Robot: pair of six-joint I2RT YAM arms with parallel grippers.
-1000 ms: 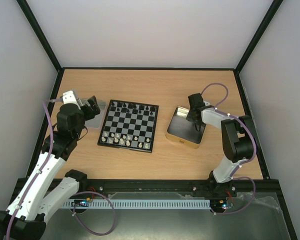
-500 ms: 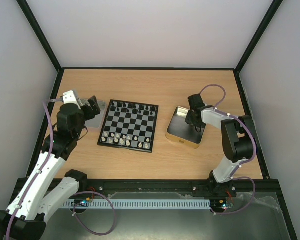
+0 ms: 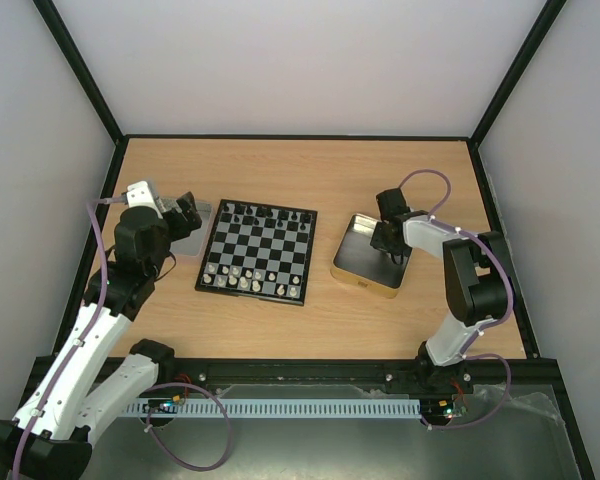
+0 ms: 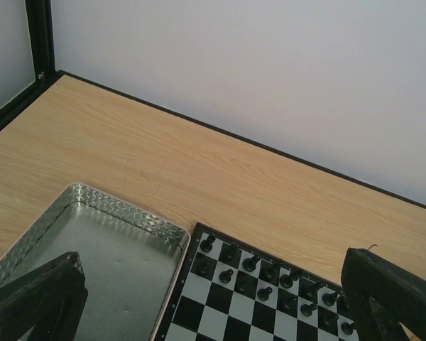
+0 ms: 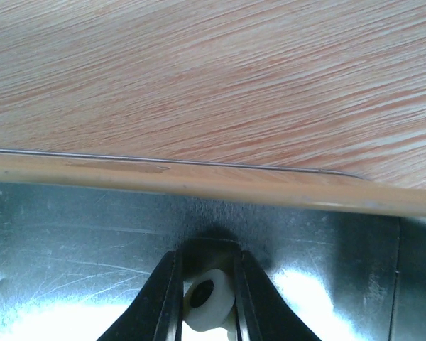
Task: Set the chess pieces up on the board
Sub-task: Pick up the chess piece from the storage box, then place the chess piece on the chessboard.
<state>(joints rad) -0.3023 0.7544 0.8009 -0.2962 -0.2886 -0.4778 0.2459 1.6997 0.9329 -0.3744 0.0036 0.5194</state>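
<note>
White chess piece, partly cut off, clamped by right tool down in tin; left tool wide open, empty.

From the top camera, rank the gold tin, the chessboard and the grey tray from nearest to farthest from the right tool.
1. Gold tin: on the right; the right tool reaches down inside it.
2. Chessboard: in the middle, left of the tin.
3. Grey tray: far left, beyond the board.
</note>
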